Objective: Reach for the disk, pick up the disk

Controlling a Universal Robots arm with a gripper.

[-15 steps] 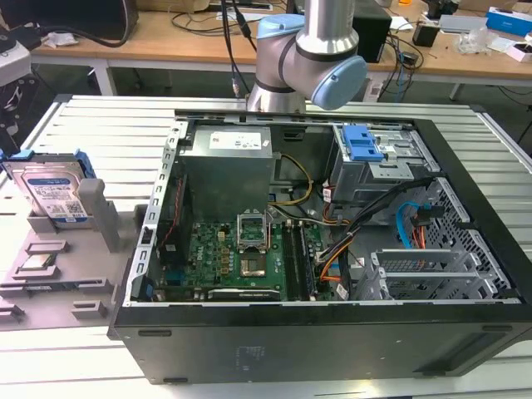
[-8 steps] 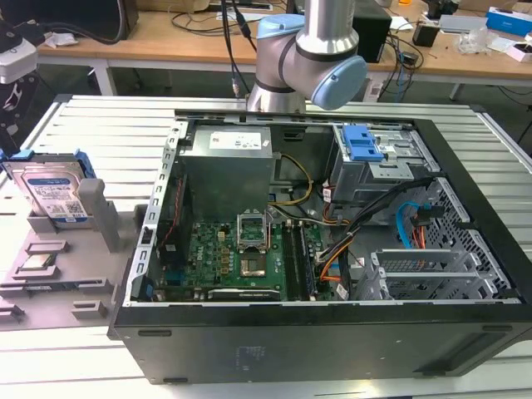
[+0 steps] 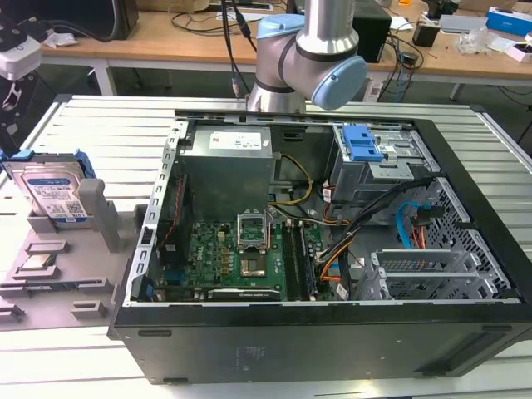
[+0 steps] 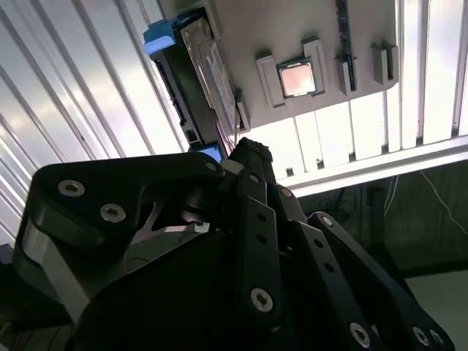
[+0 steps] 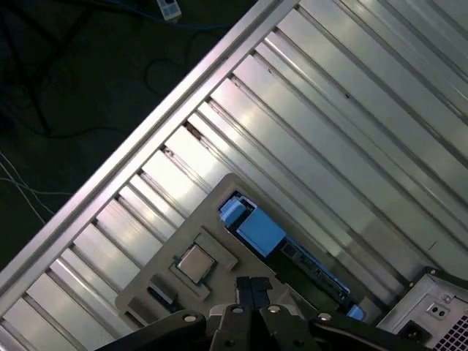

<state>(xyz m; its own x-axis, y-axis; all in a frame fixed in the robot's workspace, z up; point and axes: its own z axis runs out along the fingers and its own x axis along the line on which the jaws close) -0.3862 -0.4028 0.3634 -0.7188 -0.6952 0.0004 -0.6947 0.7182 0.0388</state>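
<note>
The disk stands on edge in a slot of a grey holder plate at the exterior view's left. It is silver with a blue-and-white label and blue side rails. In both wrist views the disk lies just past the fingertips, a short gap away. My gripper hangs above it with its black fingers pressed together and nothing between them. The arm's wrist end shows above the disk at the exterior view's upper left.
A small square processor chip sits in a pocket of the same plate beside the disk. An open black computer case with a green board and a blue latch stands on the ribbed metal table.
</note>
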